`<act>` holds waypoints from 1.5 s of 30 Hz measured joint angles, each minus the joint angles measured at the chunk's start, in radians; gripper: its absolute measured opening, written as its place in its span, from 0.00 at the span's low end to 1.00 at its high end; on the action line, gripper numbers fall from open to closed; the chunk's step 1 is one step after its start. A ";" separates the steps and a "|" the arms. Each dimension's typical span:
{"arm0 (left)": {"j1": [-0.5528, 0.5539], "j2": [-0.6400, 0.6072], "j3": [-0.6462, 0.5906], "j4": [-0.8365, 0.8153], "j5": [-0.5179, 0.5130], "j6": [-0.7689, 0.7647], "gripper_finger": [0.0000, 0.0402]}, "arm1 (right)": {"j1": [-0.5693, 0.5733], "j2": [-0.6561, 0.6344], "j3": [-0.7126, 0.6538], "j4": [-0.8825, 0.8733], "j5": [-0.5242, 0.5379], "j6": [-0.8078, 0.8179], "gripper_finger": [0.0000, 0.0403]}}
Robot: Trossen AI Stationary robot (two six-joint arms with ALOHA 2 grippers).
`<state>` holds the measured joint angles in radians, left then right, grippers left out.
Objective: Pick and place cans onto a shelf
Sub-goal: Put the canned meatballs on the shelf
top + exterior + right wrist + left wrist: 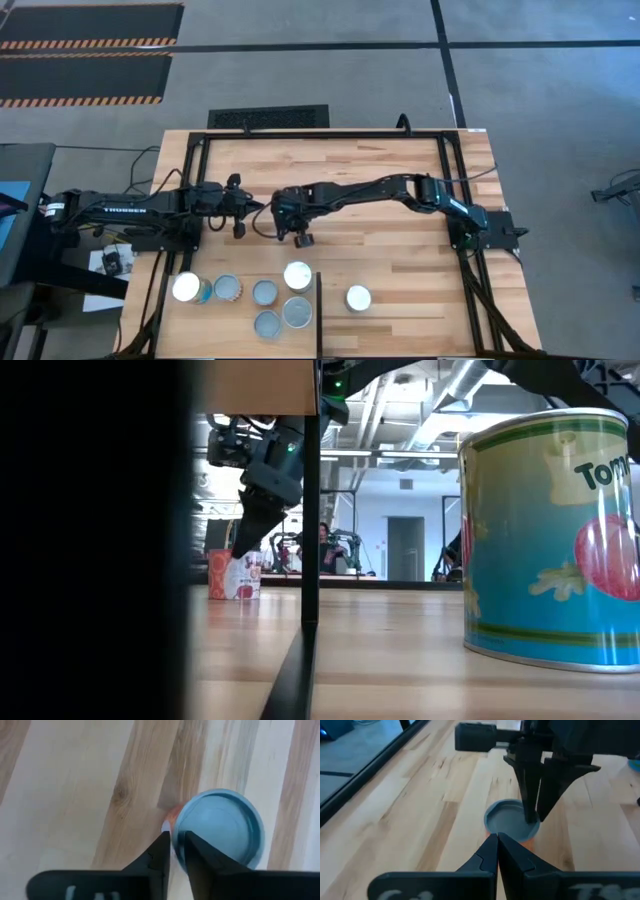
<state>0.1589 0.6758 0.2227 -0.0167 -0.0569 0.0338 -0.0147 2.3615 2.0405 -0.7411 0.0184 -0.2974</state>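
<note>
A small can with a grey top and a red and white label (512,818) stands upright on the table's middle; it also shows in the low view (235,576) and the right wrist view (222,827). My right gripper (177,845) points down with its fingers partly open, their tips at this can's rim. My left gripper (497,840) is shut and empty, a little to the can's left. The shelf (205,325) lies at the near edge with several cans (264,292) standing on it. One blue-labelled can (358,298) stands on the table to its right. My right gripper comes from above, pointing down, with its partly open fingertips (536,817) at the edge of the can's grey top (187,827). I cannot tell whether they touch it. The can stands upright on the table.
The shelf's thin dark edge (318,310) runs from near to far beside the blue-labelled can (550,540). A black frame (330,133) borders the table. Bare wood lies at the far side and to the right.
</note>
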 joint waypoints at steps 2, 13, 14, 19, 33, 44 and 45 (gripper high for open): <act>0.000 0.000 0.000 -0.003 0.000 0.004 0.00 | 0.000 0.000 0.003 0.011 0.006 0.001 0.23; 0.000 0.012 0.000 0.017 0.078 0.043 0.00 | 0.002 -0.162 0.038 -0.152 0.006 0.035 0.34; 0.000 0.019 0.000 0.021 0.091 0.052 0.00 | 0.002 -0.184 0.026 -0.167 0.006 0.043 0.31; -0.001 0.092 -0.001 0.070 0.142 0.096 0.00 | 0.002 -0.296 -0.161 -0.105 -0.004 0.070 0.08; -0.046 0.360 0.001 0.341 0.210 0.181 0.17 | 0.043 -0.731 -0.947 0.625 0.072 0.306 0.02; -0.046 0.611 0.131 0.340 0.149 0.307 0.31 | 0.127 -0.900 -1.238 0.935 0.281 0.336 0.02; -0.045 0.636 0.144 0.333 0.146 0.321 0.31 | 0.134 -0.898 -1.242 0.961 0.296 0.335 0.02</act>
<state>0.1135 1.3119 0.3662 0.3160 0.0893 0.3549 0.1196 1.4634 0.7988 0.2203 0.3142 0.0381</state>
